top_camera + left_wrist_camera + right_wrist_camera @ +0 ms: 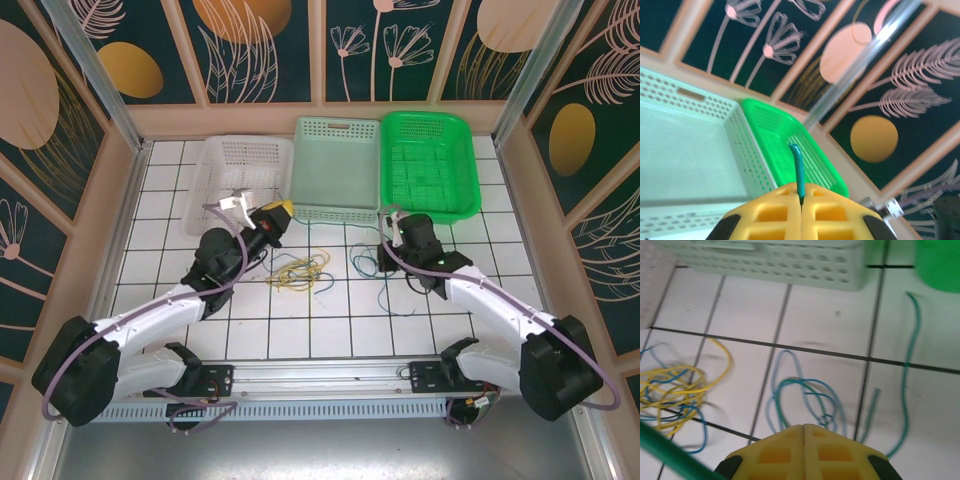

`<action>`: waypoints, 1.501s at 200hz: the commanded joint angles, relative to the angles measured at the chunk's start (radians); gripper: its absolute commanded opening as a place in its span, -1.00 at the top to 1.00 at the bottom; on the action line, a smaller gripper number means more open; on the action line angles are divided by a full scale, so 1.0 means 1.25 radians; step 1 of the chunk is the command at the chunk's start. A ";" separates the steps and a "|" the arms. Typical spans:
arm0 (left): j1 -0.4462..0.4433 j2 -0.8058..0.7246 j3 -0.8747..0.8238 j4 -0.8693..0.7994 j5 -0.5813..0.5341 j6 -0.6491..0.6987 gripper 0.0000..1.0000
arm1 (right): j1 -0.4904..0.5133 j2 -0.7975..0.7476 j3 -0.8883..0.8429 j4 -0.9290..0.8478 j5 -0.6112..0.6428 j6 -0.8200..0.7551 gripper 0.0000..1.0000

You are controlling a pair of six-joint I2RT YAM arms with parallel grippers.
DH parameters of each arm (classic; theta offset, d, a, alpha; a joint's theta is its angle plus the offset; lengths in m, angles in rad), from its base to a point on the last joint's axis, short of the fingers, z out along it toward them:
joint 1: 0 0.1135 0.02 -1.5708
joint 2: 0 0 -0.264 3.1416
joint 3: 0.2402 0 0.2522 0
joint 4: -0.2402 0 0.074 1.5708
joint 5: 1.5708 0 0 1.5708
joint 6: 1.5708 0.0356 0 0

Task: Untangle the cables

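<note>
White tiled table [250,330] stands inside leaf-patterned walls [260,50]. Three baskets line its far edge: white basket [215,160], pale basket [335,128] and green basket [462,170]. The left arm [150,315] reaches toward the white basket and the right arm [500,305] toward the green one. The left gripper [270,218] [801,200] tilts upward, clamped tight on a teal wire [799,170] whose end sticks up between its jaws. The right gripper [390,218] [803,432] has its jaws pressed together just over a blue-teal loop [807,400]; I cannot tell whether they pinch it. The cables [310,268] lie on the tiles between the grippers: a yellow-blue tangle [296,274] [675,390] mid-table, the loop beside it, and a long teal strand [907,385] further right.
</note>
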 commanded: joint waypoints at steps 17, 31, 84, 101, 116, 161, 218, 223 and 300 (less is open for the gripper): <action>0.014 -0.066 -0.035 0.074 -0.174 0.031 1.00 | 0.085 0.099 0.083 -0.087 0.050 -0.038 1.00; 0.014 -0.072 -0.005 0.034 -0.170 0.065 1.00 | 0.097 0.126 0.120 -0.066 0.034 -0.022 1.00; 0.015 -0.135 0.159 -0.160 -0.311 0.318 1.00 | 0.120 0.189 0.263 0.070 0.018 0.018 -0.47; 0.017 -0.133 0.233 -0.234 -0.345 0.398 1.00 | 0.118 0.179 0.273 0.075 0.015 0.011 -0.54; 0.019 -0.132 0.278 -0.282 -0.366 0.436 1.00 | 0.118 0.167 0.269 0.062 0.032 0.004 -0.55; 0.020 -0.149 0.326 -0.305 -0.390 0.494 1.00 | 0.086 0.084 0.178 0.057 0.070 0.020 -0.61; 0.109 -0.073 0.341 -0.366 -0.294 0.447 1.00 | 0.001 0.010 0.095 0.051 0.058 0.033 -0.63; 0.122 -0.064 0.342 -0.371 -0.285 0.436 1.00 | -0.019 0.008 0.090 0.050 0.058 0.034 -0.63; 0.256 0.085 0.270 -0.281 -0.073 0.345 0.98 | -0.066 -0.019 0.034 0.046 0.024 0.037 -0.63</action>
